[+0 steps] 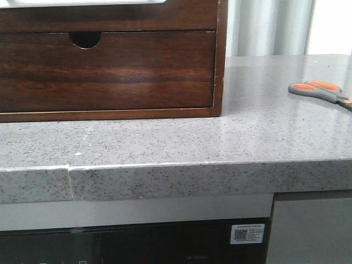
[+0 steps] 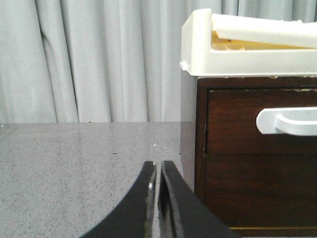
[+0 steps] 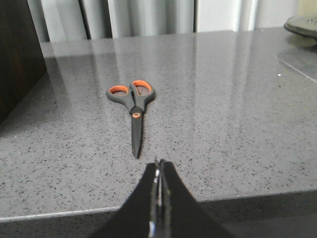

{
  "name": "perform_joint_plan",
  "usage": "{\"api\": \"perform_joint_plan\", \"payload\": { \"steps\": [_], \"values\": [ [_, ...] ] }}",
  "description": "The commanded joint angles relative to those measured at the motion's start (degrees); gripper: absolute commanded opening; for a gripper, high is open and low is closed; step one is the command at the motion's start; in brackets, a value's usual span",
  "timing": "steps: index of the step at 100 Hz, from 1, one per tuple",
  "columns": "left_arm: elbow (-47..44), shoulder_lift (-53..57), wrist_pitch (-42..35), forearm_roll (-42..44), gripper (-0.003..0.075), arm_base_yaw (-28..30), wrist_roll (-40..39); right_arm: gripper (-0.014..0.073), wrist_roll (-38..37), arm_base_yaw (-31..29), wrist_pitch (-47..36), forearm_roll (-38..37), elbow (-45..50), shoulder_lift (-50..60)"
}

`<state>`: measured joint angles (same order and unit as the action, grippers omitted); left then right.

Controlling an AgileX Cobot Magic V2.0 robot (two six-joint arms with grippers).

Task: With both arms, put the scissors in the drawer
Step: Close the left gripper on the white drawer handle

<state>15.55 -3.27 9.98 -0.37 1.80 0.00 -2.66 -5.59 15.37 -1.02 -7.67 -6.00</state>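
Note:
The scissors (image 1: pixel 322 92), grey handles with orange-lined loops, lie flat on the grey counter at the far right. The dark brown drawer (image 1: pixel 110 71) is closed in its wooden case at the back left, with a half-round notch (image 1: pixel 85 38) in its top edge. No gripper shows in the front view. In the right wrist view the scissors (image 3: pixel 132 106) lie closed with the blade tip pointing at my right gripper (image 3: pixel 159 162), which is shut, empty and a short way off, over the counter's front edge. My left gripper (image 2: pixel 158 164) is shut and empty, low over the counter beside the case.
The wooden case (image 2: pixel 190 148) stands just beside the left fingers, with a white handle (image 2: pixel 287 121) on its brown face and a white tray (image 2: pixel 237 54) on top. The counter's front edge (image 1: pixel 165 165) runs across. A dark object (image 3: pixel 302 25) sits far off behind the scissors.

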Motion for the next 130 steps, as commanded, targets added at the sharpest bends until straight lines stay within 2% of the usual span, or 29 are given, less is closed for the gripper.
{"api": "perform_joint_plan", "payload": {
  "steps": [1, 17, 29, 36, 46, 55, 77, 98, 108, 130],
  "values": [
    [3.21, -3.45, -3.54, 0.37, -0.002, -0.02, 0.0, -0.0066, 0.01, 0.71, -2.5, 0.27, -5.13, -4.74],
    [3.35, -6.43, -8.29, 0.37, -0.0019, -0.02, 0.0, -0.0066, 0.01, 0.92, -4.42, 0.4, -7.5, -8.92],
    [3.35, -8.07, -9.05, 3.32, -0.0003, -0.02, 0.0, -0.0066, 0.01, 0.92, -4.38, 0.4, -7.2, -9.36],
    [3.24, -8.78, -9.98, 5.47, 0.0069, -0.02, 0.0, -0.0066, 0.01, 0.92, -3.89, 0.4, -7.2, -9.36],
    [2.88, -9.73, -13.36, 6.21, 0.0217, -0.02, 0.0, -0.0066, 0.01, 0.92, -3.89, 0.4, -7.2, -9.36],
    [2.88, -10.67, -15.79, 6.46, 0.0272, -0.02, 0.0, -0.0066, 0.01, 0.92, -3.89, 0.4, -7.2, -9.36],
    [2.88, -16.37, -21.65, 18.87, 0.0275, -0.02, 0.0, -0.0066, 0.01, 0.92, -3.89, 0.4, -7.2, -9.36],
    [3.11, -25.8, -34.88, 35.61, 0.0275, -0.02, 0.0, -0.0066, 0.01, 0.92, -3.89, 0.4, -7.2, -9.36],
    [3.11, -29.41, -40.11, 39.24, 0.0275, -1.3, 0.0, -0.0066, 0.01, 0.92, -3.89, 0.4, -7.2, -9.36],
    [3.14, -36.19, -43.46, 46.08, 0.0276, -5.3, 0.0, -0.0066, 0.01, 0.92, -3.89, 0.4, -7.2, -9.36]
  ]
}}
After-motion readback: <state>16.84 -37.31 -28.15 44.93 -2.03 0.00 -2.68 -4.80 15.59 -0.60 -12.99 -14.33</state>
